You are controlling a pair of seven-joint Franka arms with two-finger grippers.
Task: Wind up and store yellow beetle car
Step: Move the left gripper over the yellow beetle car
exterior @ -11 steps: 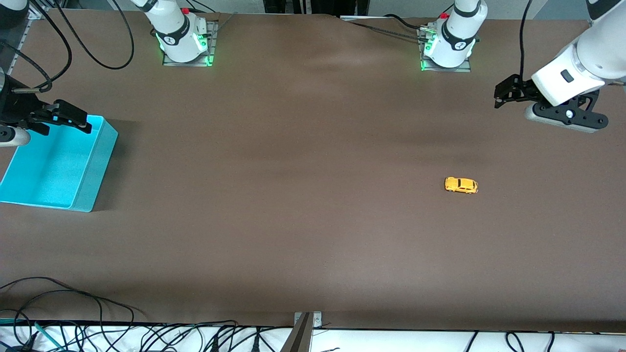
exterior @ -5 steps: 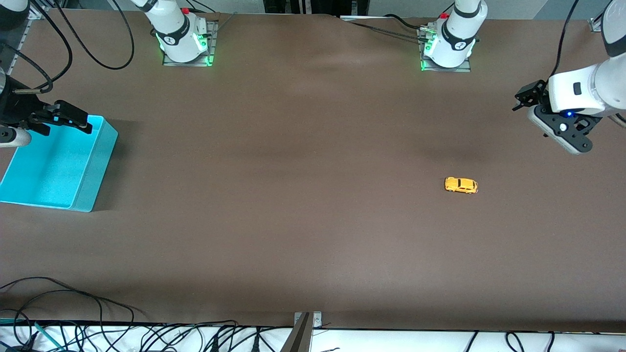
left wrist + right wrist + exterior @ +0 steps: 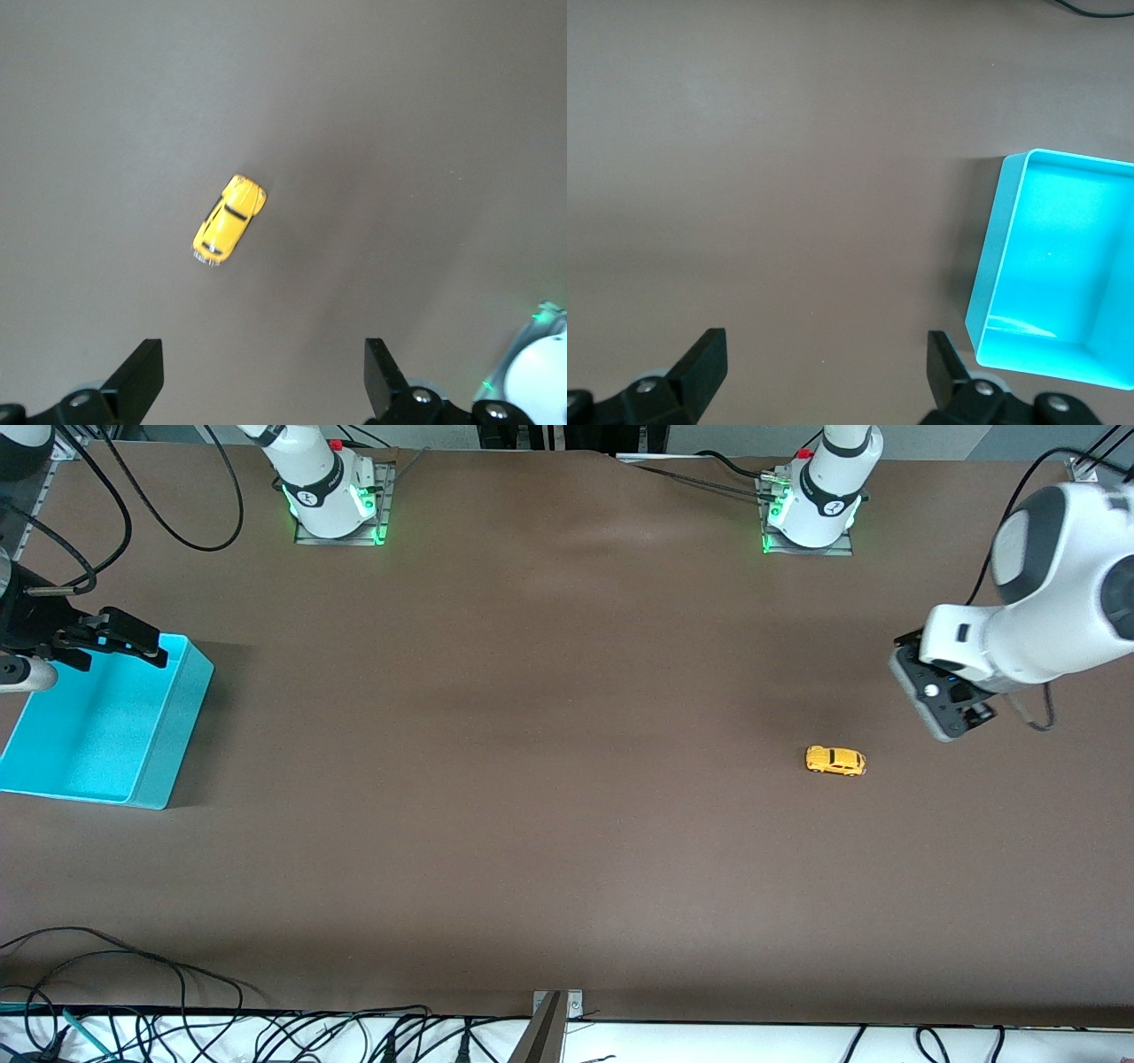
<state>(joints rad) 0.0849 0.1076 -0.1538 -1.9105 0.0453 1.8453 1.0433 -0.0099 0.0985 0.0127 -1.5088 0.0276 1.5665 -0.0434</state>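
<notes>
The car is sitting on the desk toward the left arm's end, well apart from the bin. The left claw is being held wide over it; the right claw, also wide, is waiting by the bin. Being tiny, the car could be nudged and rolled away by 1 finger. No writing is being shown.

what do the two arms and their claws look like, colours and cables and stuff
Both arms are glossy white with dark grey joint bands, on bases ringed by green light, each with a red button. The left claw and right claw have black fingers on black wrist mounts. Black cables trail from both arms. The left wrist shows a small blue light.
</notes>
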